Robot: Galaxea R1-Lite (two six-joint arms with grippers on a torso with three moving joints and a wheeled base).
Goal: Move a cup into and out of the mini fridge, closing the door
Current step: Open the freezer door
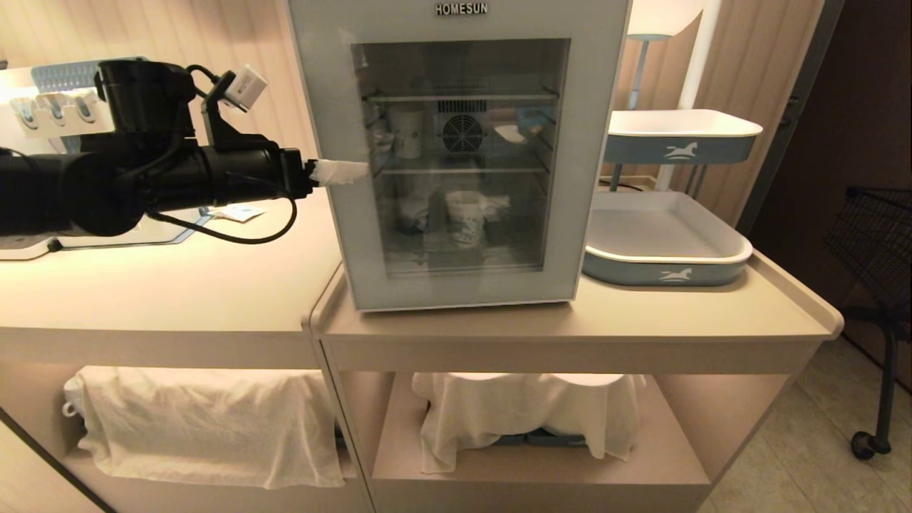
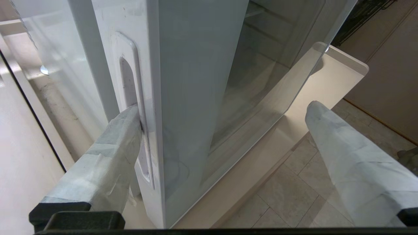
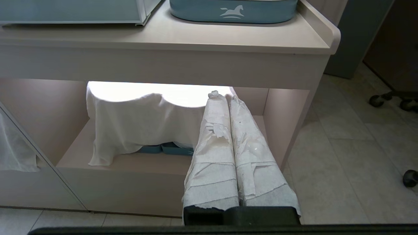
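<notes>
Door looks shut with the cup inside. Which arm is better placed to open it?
Left. The left gripper is open, straddling the door edge, one finger at the slot handle. The right gripper is shut, low before the lower shelf.

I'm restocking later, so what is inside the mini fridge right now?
Behind the tinted door of the mini fridge: the cup on the lower shelf, another white cup above. Reflections obscure the rest.

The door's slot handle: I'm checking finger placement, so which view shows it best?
The left wrist view: the slot handle fills the door edge, one finger at it. The head view shows only the door front; the right wrist view shows none.
</notes>
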